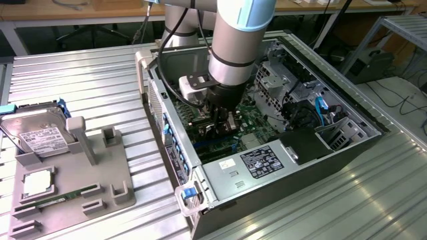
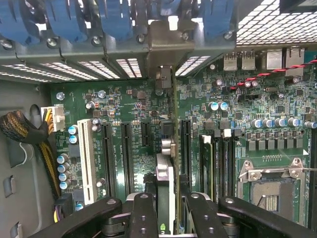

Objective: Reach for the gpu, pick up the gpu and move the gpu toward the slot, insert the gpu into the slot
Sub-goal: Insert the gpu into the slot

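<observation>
My gripper is shut on the gpu, a thin card seen edge-on between the two black fingers. The card stands upright over the green motherboard. Its silver end bracket is up against the case's rear wall, in line with the slot covers. The card hides the connector under it, so I cannot tell whether it touches it. In the exterior view the gripper is deep inside the open computer case, just above the blue slot.
Black slots and a white one lie beside the card, with memory slots and the CPU socket beyond it. A cable bundle sits at the board's edge. Outside the case, a grey fixture holds a hard drive and a memory stick.
</observation>
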Controlling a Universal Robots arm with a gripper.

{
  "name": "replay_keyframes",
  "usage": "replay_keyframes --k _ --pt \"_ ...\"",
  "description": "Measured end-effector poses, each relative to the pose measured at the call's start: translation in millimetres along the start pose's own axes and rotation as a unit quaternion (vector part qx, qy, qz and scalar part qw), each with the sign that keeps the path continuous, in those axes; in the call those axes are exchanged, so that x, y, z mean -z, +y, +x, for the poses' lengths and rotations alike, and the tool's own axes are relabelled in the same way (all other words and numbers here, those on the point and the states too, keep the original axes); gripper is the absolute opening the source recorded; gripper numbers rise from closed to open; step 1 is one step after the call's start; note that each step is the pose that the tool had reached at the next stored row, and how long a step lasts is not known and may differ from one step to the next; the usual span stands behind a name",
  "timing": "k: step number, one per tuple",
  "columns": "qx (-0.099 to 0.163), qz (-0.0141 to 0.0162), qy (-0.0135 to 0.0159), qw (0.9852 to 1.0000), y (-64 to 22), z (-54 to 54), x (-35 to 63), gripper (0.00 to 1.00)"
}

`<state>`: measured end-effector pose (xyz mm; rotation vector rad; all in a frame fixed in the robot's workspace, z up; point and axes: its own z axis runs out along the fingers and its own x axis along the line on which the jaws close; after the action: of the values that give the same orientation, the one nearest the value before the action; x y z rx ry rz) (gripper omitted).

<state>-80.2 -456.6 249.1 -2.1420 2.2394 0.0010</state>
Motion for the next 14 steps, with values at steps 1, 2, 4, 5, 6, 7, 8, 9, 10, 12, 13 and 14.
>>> replay_keyframes --k 1,2,4,5,6,7,8,9,10,12,13,14 --pt "0.000 0.0000 0.0000 1.0000 0.0 0.0 0.0 0.27" --pt "0.000 0.0000 0.0000 1.0000 0.0 0.0 0.0 0.27" --pt "0.000 0.0000 0.0001 1.0000 0.0 0.0 0.0 0.27" --pt "0.000 0.0000 0.0001 1.0000 0.0 0.0 0.0 0.27" --pt "0.000 0.0000 0.0001 1.0000 0.0 0.0 0.0 0.27" --pt "0.000 0.0000 0.0000 1.0000 0.0 0.0 0.0 0.27" --pt "0.000 0.0000 0.0001 1.0000 0.0 0.0 0.1 0.27" --pt "0.000 0.0000 0.0001 1.0000 0.0 0.0 0.0 0.27" --pt "0.000 0.0000 0.0001 1.0000 0.0 0.0 0.0 0.27" --pt "0.000 0.0000 0.0001 1.0000 0.3 0.0 0.1 0.27" --pt "0.000 0.0000 0.0001 1.0000 1.1 0.1 0.2 0.27" --pt "0.000 0.0000 0.0000 1.0000 2.8 0.2 0.2 0.27"
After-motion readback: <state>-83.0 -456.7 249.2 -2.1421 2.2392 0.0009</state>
